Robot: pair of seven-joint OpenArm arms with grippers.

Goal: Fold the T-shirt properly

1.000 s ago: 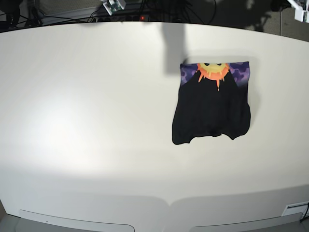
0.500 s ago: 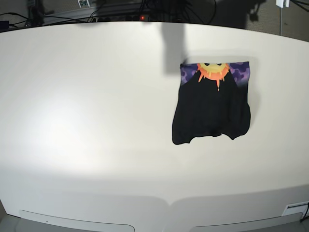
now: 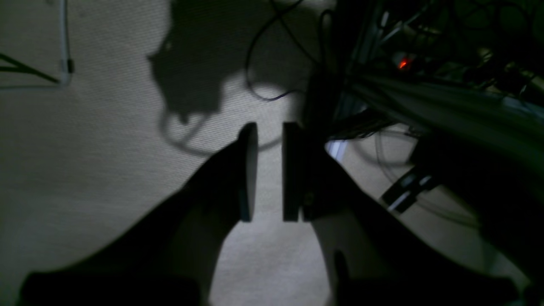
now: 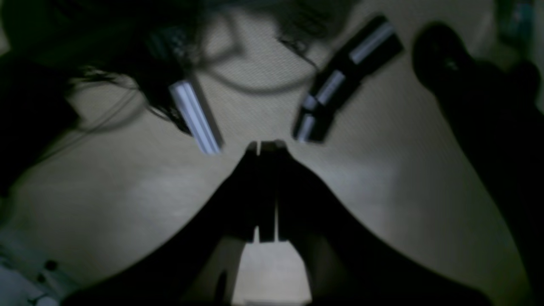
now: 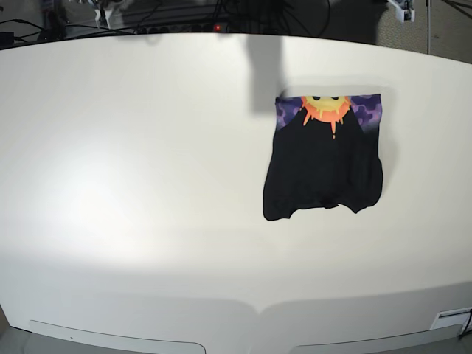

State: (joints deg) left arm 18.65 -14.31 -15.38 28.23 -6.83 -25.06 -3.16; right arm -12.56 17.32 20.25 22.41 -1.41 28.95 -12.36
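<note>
The T-shirt [image 5: 324, 158] lies folded on the white table [image 5: 147, 184], right of the middle. It is black, with a purple strip and an orange-yellow sun along its far edge. Both arms are drawn back beyond the table's far edge. Only a bit of the left arm [image 5: 404, 7] shows at the top right and a bit of the right arm [image 5: 110, 12] at the top left. In the left wrist view my left gripper [image 3: 269, 127] hangs over carpet, jaws a narrow gap apart and empty. In the right wrist view my right gripper [image 4: 265, 146] is shut and empty over the floor.
Cables and a power strip with a red light [image 5: 217, 27] lie behind the table's far edge. The red light [image 3: 403, 63] and dark cables also show in the left wrist view. A small white box [image 5: 450, 319] sits at the table's near right corner.
The bits of both arms at the top edge have shifted leftward along the table's far side. The T-shirt has not moved.
</note>
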